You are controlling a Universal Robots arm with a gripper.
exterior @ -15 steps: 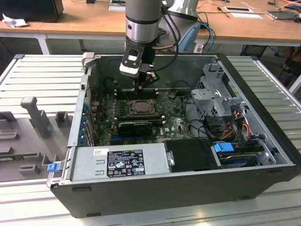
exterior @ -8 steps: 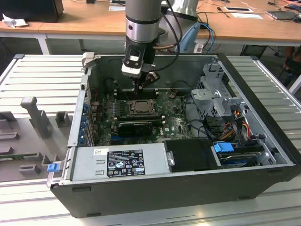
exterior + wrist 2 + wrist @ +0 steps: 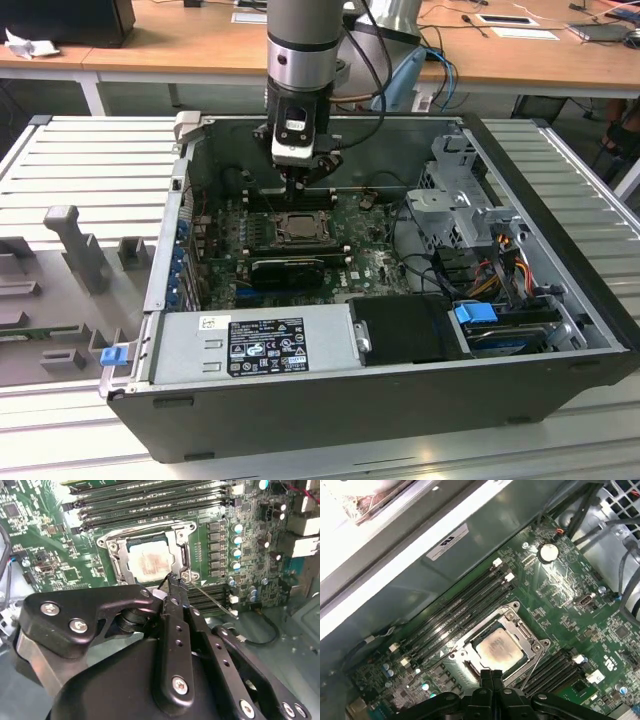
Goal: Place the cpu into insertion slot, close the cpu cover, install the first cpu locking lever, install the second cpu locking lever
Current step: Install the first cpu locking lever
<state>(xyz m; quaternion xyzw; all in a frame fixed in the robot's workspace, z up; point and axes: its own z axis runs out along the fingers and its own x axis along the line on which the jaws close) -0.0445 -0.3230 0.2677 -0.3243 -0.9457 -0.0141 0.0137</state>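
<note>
The cpu lies flat in the insertion slot on the green motherboard, its pale face showing. The cpu cover lies down over it, framing the chip. A thin metal locking lever sticks out slanted from the socket's corner. My gripper hangs just above that corner of the socket with its fingers shut together and nothing between them. In the first wrist view the gripper sits at the socket's edge. In the exterior view the gripper stands over the cpu inside the open computer case.
Long black RAM slots run beside the socket. A black card lies just in front of it, then the power supply. A drive cage and cables fill the exterior view's right. Case walls surround the board.
</note>
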